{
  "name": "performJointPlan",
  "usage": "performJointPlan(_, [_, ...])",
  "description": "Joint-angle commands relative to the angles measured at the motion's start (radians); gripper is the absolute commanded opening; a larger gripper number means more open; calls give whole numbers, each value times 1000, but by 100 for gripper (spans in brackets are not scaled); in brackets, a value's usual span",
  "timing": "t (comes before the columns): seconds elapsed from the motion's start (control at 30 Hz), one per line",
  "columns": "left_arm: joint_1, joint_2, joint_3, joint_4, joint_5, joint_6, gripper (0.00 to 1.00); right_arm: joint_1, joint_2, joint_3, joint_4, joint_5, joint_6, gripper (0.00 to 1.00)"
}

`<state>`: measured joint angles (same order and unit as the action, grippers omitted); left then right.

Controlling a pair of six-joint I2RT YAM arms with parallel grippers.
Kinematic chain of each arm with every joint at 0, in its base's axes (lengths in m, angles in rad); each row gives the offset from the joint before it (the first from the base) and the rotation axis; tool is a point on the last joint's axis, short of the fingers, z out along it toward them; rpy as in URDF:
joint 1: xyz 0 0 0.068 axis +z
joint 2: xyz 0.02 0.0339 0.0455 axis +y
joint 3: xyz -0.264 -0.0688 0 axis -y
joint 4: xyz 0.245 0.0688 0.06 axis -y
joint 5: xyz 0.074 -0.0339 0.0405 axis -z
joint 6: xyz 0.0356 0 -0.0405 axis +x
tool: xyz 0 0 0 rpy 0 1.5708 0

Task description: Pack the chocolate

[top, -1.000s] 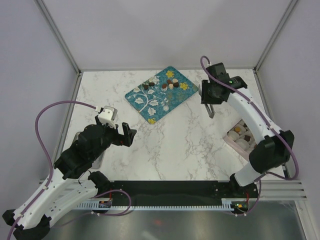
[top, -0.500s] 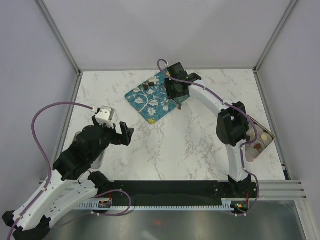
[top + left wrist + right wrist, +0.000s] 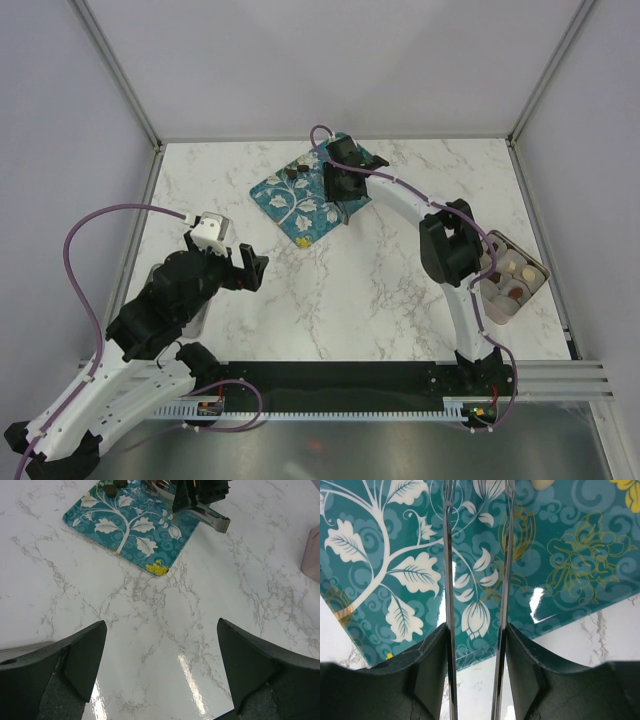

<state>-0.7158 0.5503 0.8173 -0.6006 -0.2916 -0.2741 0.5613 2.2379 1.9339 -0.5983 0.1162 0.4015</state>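
Dark chocolate pieces (image 3: 296,178) lie at the far left corner of the teal tray (image 3: 290,205); others there are hidden under my right arm. They also show at the top of the left wrist view (image 3: 113,484). My right gripper (image 3: 338,188) hangs over the tray, shut on metal tongs (image 3: 449,555), whose two arms stand apart with nothing between them in view. The right gripper (image 3: 476,630) looks down on the tray's near edge (image 3: 560,580). My left gripper (image 3: 256,268) is open and empty, high over bare marble (image 3: 160,630), well short of the tray (image 3: 130,530).
A pink box (image 3: 541,272) holding several chocolates (image 3: 515,292) stands at the right side of the table; its corner shows in the left wrist view (image 3: 313,555). The tongs' joined end (image 3: 220,524) sticks out past the tray's edge. Walls enclose the table on three sides.
My right arm has swung left from the box side to the teal tray, carrying the tongs, and now covers part of the tray. The box is uncovered. The left arm has not moved.
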Motion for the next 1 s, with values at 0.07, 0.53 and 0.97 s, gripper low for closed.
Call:
performJointPlan(0.07, [-5, 7, 3, 10, -37, 7, 100, 6, 71, 82, 65, 31, 34, 54])
performJointPlan(0.53, [-4, 10, 3, 12, -40, 7, 100, 6, -32, 7, 42, 20, 20, 41])
performJointPlan(0.97, [-4, 8, 5, 12, -26, 6, 100, 5, -280, -191, -109, -13, 31, 38])
